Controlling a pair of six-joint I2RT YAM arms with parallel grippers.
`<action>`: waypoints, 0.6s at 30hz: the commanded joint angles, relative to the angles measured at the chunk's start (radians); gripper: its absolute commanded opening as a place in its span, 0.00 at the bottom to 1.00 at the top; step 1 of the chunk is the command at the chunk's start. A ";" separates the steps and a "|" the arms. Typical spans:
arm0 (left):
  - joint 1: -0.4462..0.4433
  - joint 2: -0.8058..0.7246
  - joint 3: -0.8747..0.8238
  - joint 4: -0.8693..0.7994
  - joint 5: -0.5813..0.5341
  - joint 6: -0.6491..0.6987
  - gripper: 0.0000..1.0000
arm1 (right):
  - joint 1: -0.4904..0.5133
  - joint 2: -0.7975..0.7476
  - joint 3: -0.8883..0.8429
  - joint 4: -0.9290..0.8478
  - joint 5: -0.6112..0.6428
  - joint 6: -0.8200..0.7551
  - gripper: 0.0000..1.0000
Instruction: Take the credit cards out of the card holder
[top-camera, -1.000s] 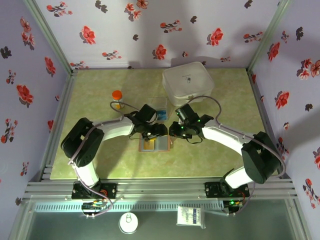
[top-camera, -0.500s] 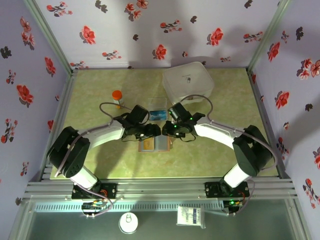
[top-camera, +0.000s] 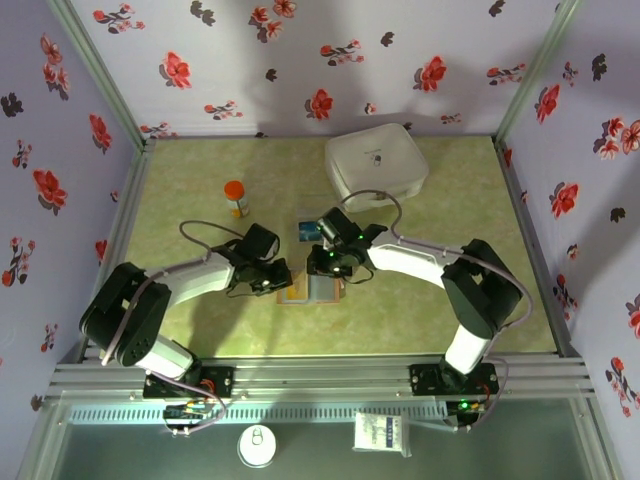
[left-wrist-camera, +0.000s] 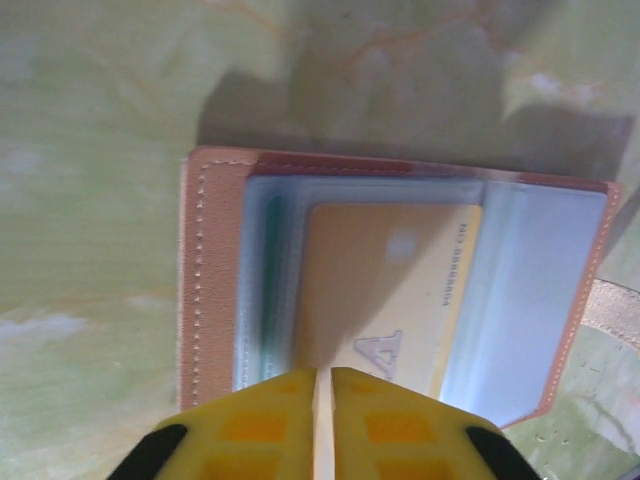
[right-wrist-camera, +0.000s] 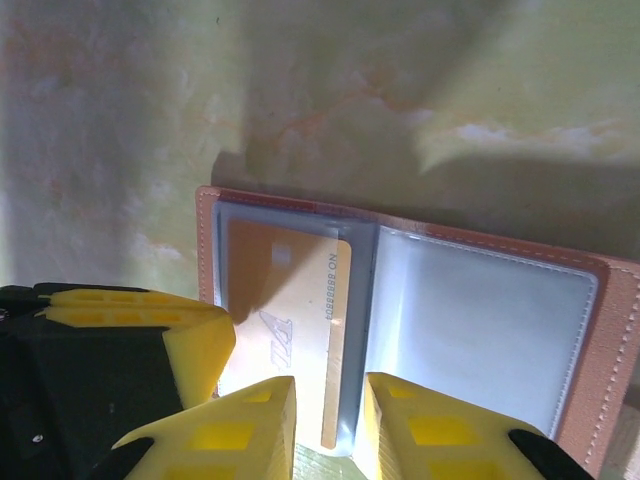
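1. Though the room matters least here, it's the biggest thing: floral walls (top-camera: 320, 60) stand on three sides of the holder (top-camera: 318, 292).
2. The table (top-camera: 202, 313) is pale green and marbled, and looks flat and smooth. The holder lies open on it abt mid-table, so I'd expect it to skid if dragged unpinned.
3. A white case (top-camera: 377, 165) sits well beyond the holder, to the right.
4. Both arms reach in low, one from each side of the holder.
5. A clear tray (top-camera: 305, 222) is just beyond the holder w/ sth blue inside, too small to name. An orange-cap bottle (top-camera: 234, 197) is beyond it, to the left.
6. The holder (left-wrist-camera: 210, 290) is tan leather w/ blue-grey clear sleeves (right-wrist-camera: 470, 330), spread flat.
7. A yellow card (left-wrist-camera: 390, 280) sits in the holder's left half and is not yet out.
8. L gripper (left-wrist-camera: 322, 385): fingers are nearly closed, tips at the card's near edge. No pinch on the card is visible.
9. R gripper (right-wrist-camera: 330, 398): jaws are part-way apart, over the holder by the fold. Can't tell if it presses down.
10. The step, as I judge it, is working the yellow card out.
   - R should pin the holder so that only the card moves.
   - L should push lightly toward the sleeve mouth and stay flat, so the leather doesn't lift.
   - Regrip by the edge once the card sticks out.
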 joint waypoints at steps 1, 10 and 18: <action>0.014 -0.023 -0.027 0.022 -0.012 0.007 0.08 | 0.009 0.030 0.035 0.016 -0.018 0.023 0.26; 0.046 -0.010 -0.069 0.036 -0.001 0.021 0.00 | 0.028 0.095 0.059 0.051 -0.067 0.052 0.25; 0.053 -0.054 -0.098 0.031 0.009 0.007 0.00 | 0.043 0.133 0.077 0.074 -0.088 0.070 0.24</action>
